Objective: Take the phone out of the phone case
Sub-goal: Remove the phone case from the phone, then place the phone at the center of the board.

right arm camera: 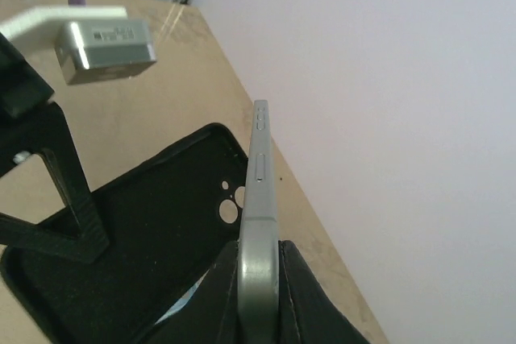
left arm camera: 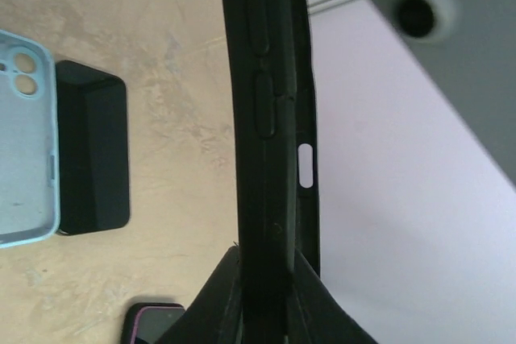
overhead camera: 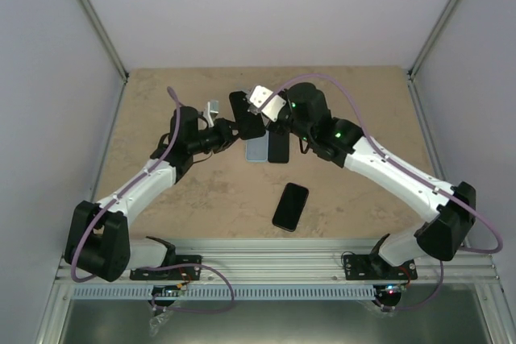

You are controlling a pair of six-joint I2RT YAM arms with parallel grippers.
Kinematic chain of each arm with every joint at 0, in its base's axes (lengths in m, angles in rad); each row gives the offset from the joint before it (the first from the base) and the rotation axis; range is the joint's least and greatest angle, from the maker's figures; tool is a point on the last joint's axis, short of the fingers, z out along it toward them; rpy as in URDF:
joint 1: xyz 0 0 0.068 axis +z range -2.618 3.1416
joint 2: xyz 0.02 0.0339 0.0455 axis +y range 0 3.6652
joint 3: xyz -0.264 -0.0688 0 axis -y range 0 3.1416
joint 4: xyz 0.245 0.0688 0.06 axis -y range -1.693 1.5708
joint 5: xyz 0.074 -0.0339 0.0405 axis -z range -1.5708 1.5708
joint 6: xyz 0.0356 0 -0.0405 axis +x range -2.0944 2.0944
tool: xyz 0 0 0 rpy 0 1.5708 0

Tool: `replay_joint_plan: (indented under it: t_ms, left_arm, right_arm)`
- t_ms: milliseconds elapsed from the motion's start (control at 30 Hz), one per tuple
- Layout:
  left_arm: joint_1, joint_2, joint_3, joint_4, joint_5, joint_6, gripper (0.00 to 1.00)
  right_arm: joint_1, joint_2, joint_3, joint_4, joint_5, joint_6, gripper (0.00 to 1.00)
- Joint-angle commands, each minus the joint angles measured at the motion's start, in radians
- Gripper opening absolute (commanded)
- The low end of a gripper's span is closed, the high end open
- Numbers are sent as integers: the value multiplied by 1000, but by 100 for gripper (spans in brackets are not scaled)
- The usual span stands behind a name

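The left gripper (left arm camera: 264,279) clenches the black phone case (left arm camera: 270,118); the right gripper (right arm camera: 256,279) grasps the grey phone (right arm camera: 260,191), out of the case, both above the blue case (left arm camera: 28,159). Print on the silver block (right arm camera: 109,52) is too blurred to read.

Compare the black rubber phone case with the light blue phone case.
Colour: the black rubber phone case is dark, the light blue phone case pale. Pose: the black one is held in the air by the left gripper; the blue one lies flat on the table. Both have camera holes.
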Motion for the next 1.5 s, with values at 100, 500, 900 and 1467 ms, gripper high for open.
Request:
replay_joint_plan:
  t_ms: [100, 500, 900, 1467]
  left_arm:
    - [24, -14, 20, -55, -68, 86, 0]
    - [40, -6, 38, -87, -93, 115, 0]
    - [51, 10, 64, -98, -106, 126, 0]
    - [63, 18, 77, -98, -107, 117, 0]
  right_arm:
    - [-37, -89, 51, -39, -65, 62, 0]
    - [-131, -217, -141, -39, -83, 24, 1]
    - [-276, -322, -572, 182, -35, -217, 1]
    - [-293, -86, -669, 475, 72, -405, 1]
